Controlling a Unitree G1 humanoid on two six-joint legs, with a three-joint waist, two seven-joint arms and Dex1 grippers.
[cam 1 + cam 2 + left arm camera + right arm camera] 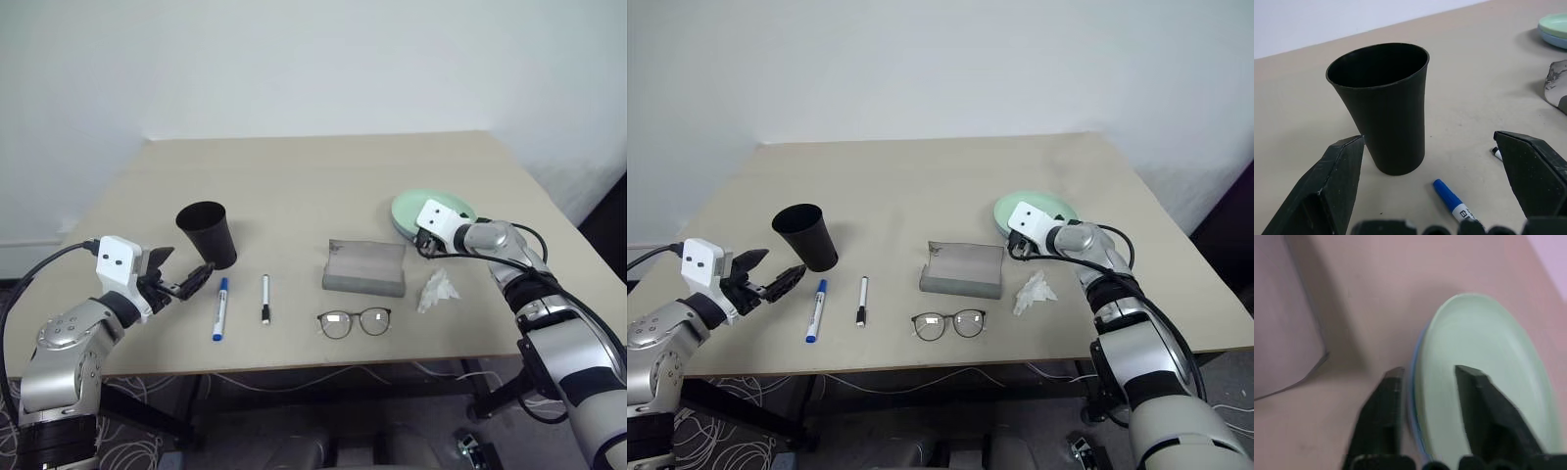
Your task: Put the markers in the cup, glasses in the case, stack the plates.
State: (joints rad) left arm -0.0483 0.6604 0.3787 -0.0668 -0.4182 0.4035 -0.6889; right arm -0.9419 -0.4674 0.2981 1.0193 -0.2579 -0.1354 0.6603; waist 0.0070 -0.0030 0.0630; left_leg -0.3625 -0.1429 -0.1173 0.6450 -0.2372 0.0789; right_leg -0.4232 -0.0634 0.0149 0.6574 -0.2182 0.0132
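The only writing on show is a small dark printed mark on the label of the white marker with the blue cap (219,308), too small to read; the thinner white marker with black ends (265,298) lies just beside it, both pointing roughly away from the near edge of the beige table (294,176). The black tapered plastic cup (207,234) stands upright, mouth up, just behind the blue-capped marker, toward the table's left side. The left gripper (186,277) hovers low near the table's left front corner with its two black fingers spread wide and nothing between them; in the left wrist view the cup (1382,103) stands ahead of them, apart from both fingers. The grey-green felt-like oblong case (365,266) sits near the middle with its lid up, and the thin dark-wire glasses (354,321) lie in front of it, close to the near edge. A crumpled white tissue (437,289) rests just right of the case. The mint green round plate (1484,367) is stacked on the light blue plate (1413,396), whose rim shows just beneath it, toward the right side behind the tissue. The right gripper (1430,377) straddles the near rim of the stack, fingers partly apart, one outside the rim and one over the green plate; whether they touch cannot be told. The strip along the far edge of the table is bare.
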